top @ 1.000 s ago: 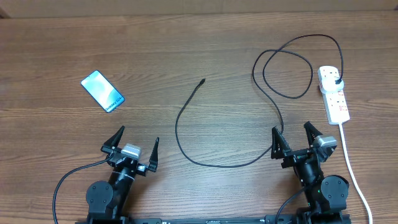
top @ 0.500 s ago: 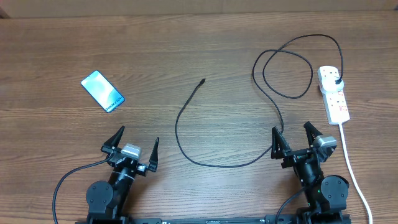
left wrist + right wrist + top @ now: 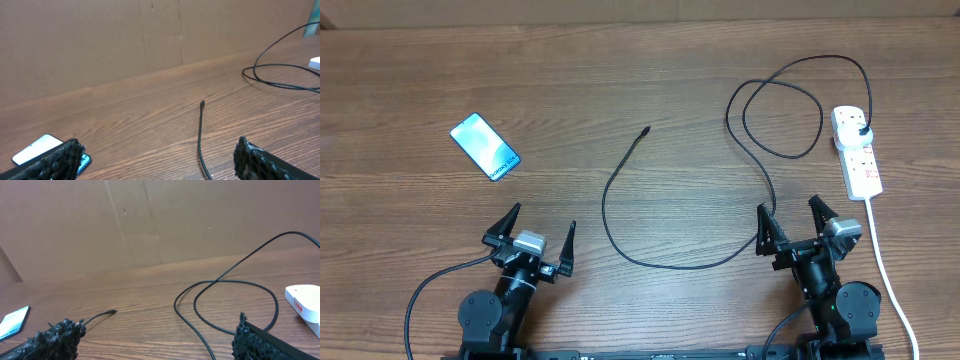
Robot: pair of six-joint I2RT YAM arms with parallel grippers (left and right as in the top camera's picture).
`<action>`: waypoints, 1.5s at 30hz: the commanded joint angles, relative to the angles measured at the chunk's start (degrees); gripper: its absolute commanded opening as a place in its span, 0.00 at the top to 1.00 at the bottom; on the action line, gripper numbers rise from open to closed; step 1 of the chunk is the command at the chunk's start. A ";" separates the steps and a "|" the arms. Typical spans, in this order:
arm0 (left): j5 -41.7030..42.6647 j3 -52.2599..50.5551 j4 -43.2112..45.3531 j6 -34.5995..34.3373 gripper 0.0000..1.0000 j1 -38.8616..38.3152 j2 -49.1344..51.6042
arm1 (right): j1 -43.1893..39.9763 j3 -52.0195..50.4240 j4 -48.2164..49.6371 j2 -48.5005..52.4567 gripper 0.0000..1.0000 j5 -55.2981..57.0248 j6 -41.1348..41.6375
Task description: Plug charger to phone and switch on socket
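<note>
Phone not connected yet!
The left gripper (image 3: 543, 218) and right gripper (image 3: 787, 204) gape empty; the charger (image 3: 610, 215) tip lies loose, well apart from the phone (image 3: 485, 146); the socket (image 3: 857, 152) awaits switching, I reckon.

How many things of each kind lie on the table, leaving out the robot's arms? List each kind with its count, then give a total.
phone: 1
charger cable: 1
power strip: 1
Total: 3
</note>
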 commanded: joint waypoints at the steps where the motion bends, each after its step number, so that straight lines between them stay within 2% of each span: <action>1: 0.09 2.19 -0.39 -1.03 0.01 0.42 -0.52 | 0.31 -0.61 0.26 -0.46 0.00 0.52 -0.26; 10: 0.07 6.27 -1.73 -1.03 0.00 0.42 -0.20 | 0.31 -0.61 0.28 -0.46 0.00 0.52 -0.26; 16: 0.11 8.46 -1.70 -1.03 0.01 0.42 3.85 | 0.31 -0.61 0.28 -0.46 0.00 0.52 -0.26; 34: 0.42 21.79 -3.63 -1.03 0.01 0.39 23.87 | 0.31 -0.61 0.28 -0.46 0.00 0.52 -0.26; 42: 0.57 32.26 -9.14 -1.01 0.00 0.42 34.56 | 0.31 -0.61 0.26 -0.46 0.00 0.52 -0.26; 45: 0.52 38.27 -14.10 -0.96 0.01 0.42 39.28 | 0.31 -0.61 0.26 -0.46 0.00 0.52 -0.26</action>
